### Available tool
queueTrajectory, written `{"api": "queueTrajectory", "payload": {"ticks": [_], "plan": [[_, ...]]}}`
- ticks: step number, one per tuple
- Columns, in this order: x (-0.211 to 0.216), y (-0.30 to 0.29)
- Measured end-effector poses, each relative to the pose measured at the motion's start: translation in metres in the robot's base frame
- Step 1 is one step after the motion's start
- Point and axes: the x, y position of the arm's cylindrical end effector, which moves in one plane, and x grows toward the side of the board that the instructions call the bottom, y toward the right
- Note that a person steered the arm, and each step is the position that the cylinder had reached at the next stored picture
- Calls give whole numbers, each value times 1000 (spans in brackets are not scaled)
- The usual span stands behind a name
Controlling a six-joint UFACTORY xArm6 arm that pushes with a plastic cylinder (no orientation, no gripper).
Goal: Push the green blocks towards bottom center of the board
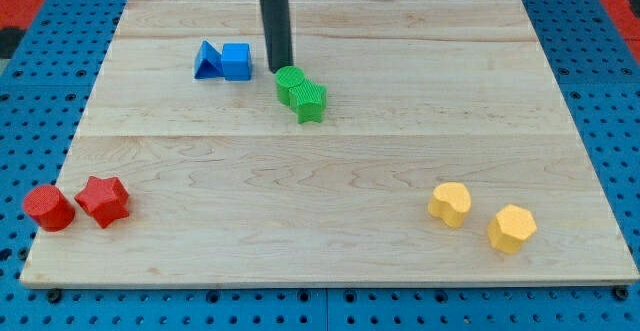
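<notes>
Two green blocks sit touching each other near the view's top centre: a rounded green block (290, 83) and a green star-shaped block (311, 100) just to its lower right. My tip (279, 68) is at the lower end of the dark rod, just behind the rounded green block's upper left edge, touching or almost touching it. The wooden board (330, 231) stretches toward the view's bottom below them.
A blue triangle (207, 60) and a blue cube (237, 61) stand just left of the rod. A red cylinder (49, 208) and a red star (104, 201) lie at the bottom left. Two yellow blocks (450, 204) (512, 228) lie at the bottom right.
</notes>
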Motion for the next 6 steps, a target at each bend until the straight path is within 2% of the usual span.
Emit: {"api": "queueTrajectory", "payload": {"ticks": [1,2,3,4,5,6], "plan": [[10,41],[73,51],[75,41],[3,38],[-5,-1],[51,-3]]}}
